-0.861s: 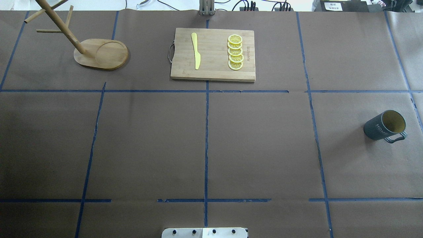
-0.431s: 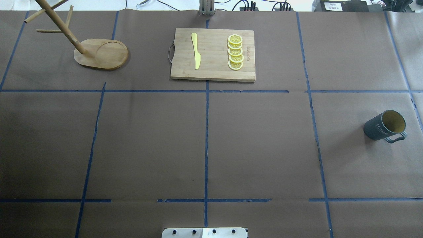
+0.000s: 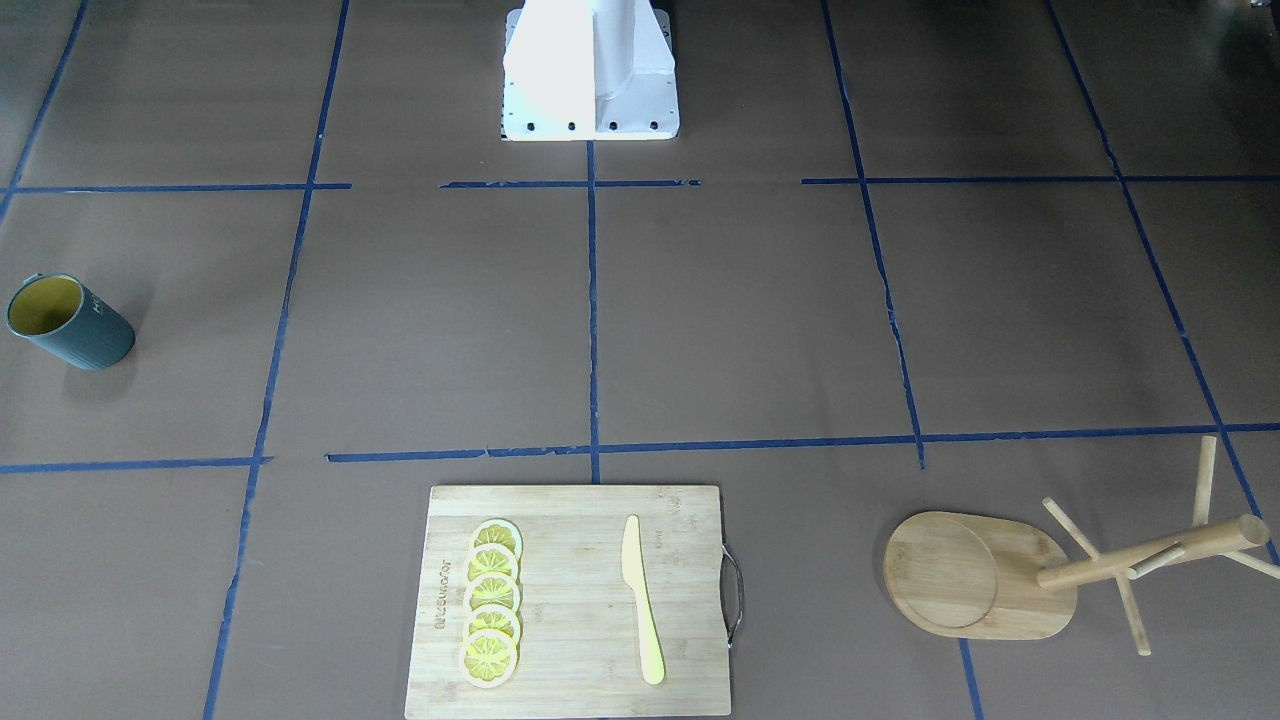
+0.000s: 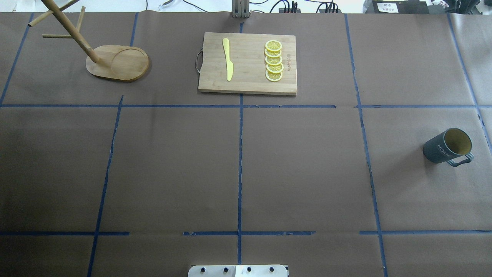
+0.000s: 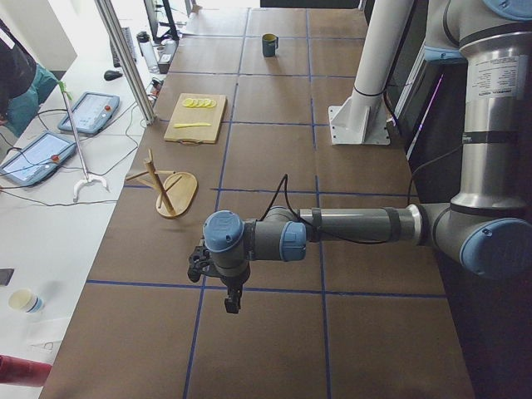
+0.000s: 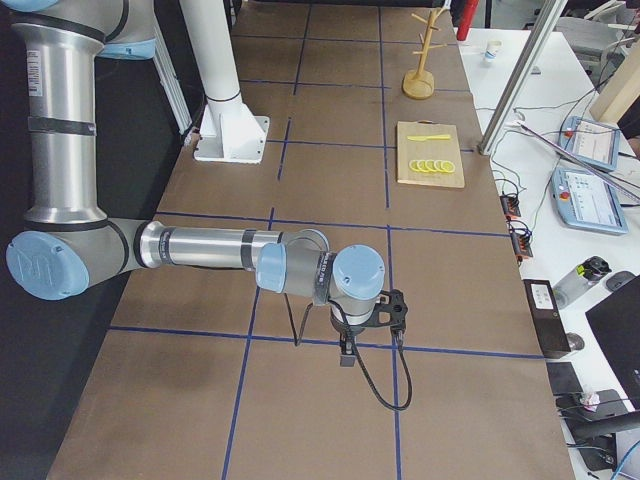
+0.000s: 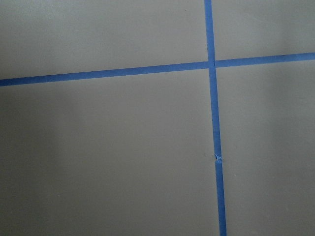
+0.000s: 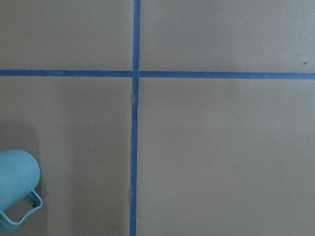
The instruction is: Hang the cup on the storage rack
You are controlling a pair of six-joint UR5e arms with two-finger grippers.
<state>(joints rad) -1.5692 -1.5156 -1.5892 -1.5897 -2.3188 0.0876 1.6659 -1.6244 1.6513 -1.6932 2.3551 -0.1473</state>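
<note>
While both arms stretch out low over the ends of the counter (image 4: 307,173), neither shows in the overhead or front view. The left gripper (image 5: 198,264) hangs above the brown paper, with a blue tape (image 7: 211,123) cross under its wrist camera. It is seen only from the side, so cannot tell if its fingers are open or closed. The right gripper (image 6: 390,312) hangs the same way at the other end, near a tape cross. Cannot tell its fingers' state either. Neither gripper touches anything.

The robot base (image 4: 238,271) sits at the near edge, centre.

The cup (image 4: 446,148) is further out, on the robot's right side of the counter. It stands upright on the paper, yellow inside showing. Its loop handle (image 4: 461,159) points toward the robot's edge and outward. It also pokes into the lower left corner of the right wrist view (image 8: 15,189).

The cutting board (image 4: 250,77) lies at the far edge, centre. A yellow knife (image 4: 228,59) lies on it, and a row of five overlapping lemon slices (image 4: 273,61) sits beside the knife, apart from it.

The storage rack (image 4: 119,63) stands at the far left corner. Its oval base is flat on the counter, its post upright, its pegs angled up. Cup and rack are well apart, on opposite sides of the counter.
</note>
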